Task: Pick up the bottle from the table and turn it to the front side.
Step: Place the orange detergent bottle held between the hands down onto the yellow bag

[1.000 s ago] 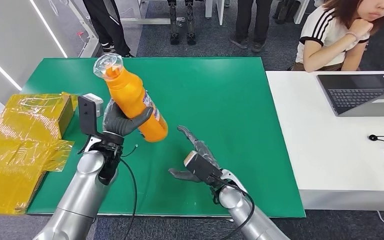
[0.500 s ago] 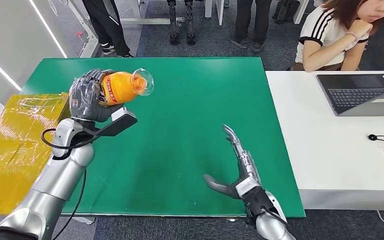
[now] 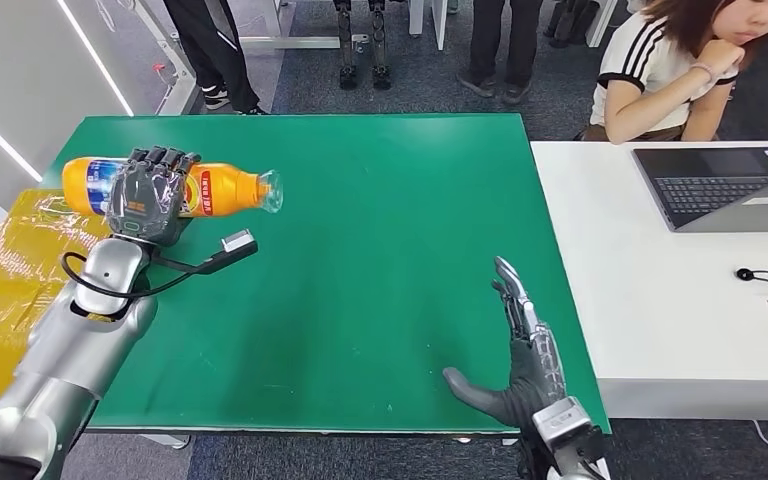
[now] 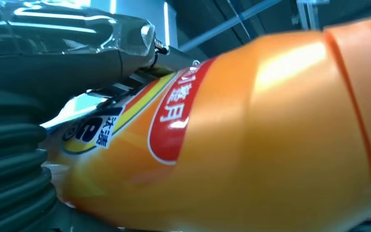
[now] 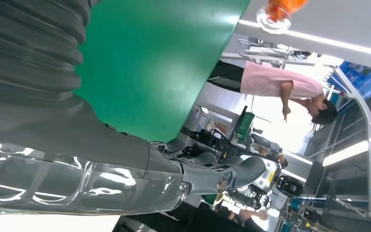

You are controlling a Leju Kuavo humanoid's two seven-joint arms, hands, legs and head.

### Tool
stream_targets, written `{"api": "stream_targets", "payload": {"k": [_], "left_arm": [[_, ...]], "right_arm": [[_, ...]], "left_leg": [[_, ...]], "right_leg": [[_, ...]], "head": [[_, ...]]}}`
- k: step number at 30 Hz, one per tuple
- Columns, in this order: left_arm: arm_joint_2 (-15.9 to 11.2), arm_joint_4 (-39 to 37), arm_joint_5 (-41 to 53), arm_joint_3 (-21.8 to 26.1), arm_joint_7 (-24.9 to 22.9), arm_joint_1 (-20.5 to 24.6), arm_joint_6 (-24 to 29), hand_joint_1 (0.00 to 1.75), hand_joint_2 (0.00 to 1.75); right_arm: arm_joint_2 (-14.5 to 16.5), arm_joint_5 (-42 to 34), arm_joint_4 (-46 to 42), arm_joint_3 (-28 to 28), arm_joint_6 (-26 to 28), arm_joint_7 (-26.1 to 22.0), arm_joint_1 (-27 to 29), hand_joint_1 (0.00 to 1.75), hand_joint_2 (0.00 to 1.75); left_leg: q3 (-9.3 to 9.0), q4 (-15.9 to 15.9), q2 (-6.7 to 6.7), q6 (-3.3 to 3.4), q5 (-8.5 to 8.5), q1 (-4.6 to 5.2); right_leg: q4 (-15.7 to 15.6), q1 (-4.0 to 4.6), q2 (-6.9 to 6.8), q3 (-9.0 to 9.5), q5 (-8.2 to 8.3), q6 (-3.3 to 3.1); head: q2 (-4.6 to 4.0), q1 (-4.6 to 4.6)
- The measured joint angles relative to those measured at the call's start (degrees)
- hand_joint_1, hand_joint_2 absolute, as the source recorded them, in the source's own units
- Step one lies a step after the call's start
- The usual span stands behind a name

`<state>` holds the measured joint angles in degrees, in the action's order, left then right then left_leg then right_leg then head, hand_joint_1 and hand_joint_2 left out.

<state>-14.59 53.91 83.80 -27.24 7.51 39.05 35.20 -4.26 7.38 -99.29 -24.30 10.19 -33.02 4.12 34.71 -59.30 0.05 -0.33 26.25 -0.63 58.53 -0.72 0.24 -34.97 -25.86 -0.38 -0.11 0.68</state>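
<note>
An orange bottle with a clear cap and a red, blue and yellow label lies level in the air above the left side of the green table, cap toward the middle. My left hand grips it around the label. The left wrist view has the bottle close up, its red label facing the camera. My right hand is open near the table's front right edge, fingers stretched forward, holding nothing. In the right wrist view the right hand stands beside the green table, with the bottle's cap end far off.
Yellow plastic-wrapped packages lie at the table's left edge. A white table with a laptop adjoins on the right, and a person sits behind it. Other people's legs stand beyond the far edge.
My left hand has swung the bottle from tilted upright to lying level and carried it left. My right hand has drawn back toward the front right edge.
</note>
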Motion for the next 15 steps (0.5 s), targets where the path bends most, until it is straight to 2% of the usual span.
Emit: {"api": "stream_targets", "payload": {"k": [4, 8, 11, 15], "left_arm": [[-2.4, -0.4, 4.3, 0.0, -4.9, -1.9, -0.7, 1.75, 1.75], [-6.5, 0.9, 5.7, -0.7, -11.6, -5.2, -4.0, 1.75, 1.75], [-9.0, 2.4, 5.9, -0.6, -10.9, -8.7, -5.8, 1.75, 1.75], [-10.5, 3.0, 5.9, -0.5, -10.5, -12.0, -8.9, 1.75, 1.75]], "right_arm": [[0.0, 0.3, -3.0, 1.8, 0.2, 0.0, 2.4, 0.00, 1.75], [0.0, 0.8, -5.8, 3.8, 0.5, -0.5, 5.2, 0.00, 1.75], [0.1, 0.9, -7.7, 5.5, -0.1, -0.6, 7.2, 0.00, 1.75], [0.5, 1.0, -9.0, 7.1, -0.8, -0.7, 8.6, 0.00, 1.75]], "left_leg": [[0.01, 0.0, 0.00, 0.00, 0.00, 0.00], [0.00, 0.0, 0.08, -0.05, 0.04, 0.00], [0.00, 0.0, 0.06, -0.06, 0.05, -0.01], [0.02, 0.1, 0.04, -0.06, 0.06, -0.01]], "right_leg": [[0.0, 0.00, 0.00, 0.00, -0.03, -0.01], [0.0, 0.00, 0.08, -0.03, -0.06, -0.03], [0.0, 0.00, 0.04, -0.04, -0.11, -0.06], [0.0, 0.01, 0.03, -0.03, -0.12, -0.08]], "head": [[0.00, -0.01], [0.00, 0.00], [0.00, 0.00], [0.00, -0.01]]}}
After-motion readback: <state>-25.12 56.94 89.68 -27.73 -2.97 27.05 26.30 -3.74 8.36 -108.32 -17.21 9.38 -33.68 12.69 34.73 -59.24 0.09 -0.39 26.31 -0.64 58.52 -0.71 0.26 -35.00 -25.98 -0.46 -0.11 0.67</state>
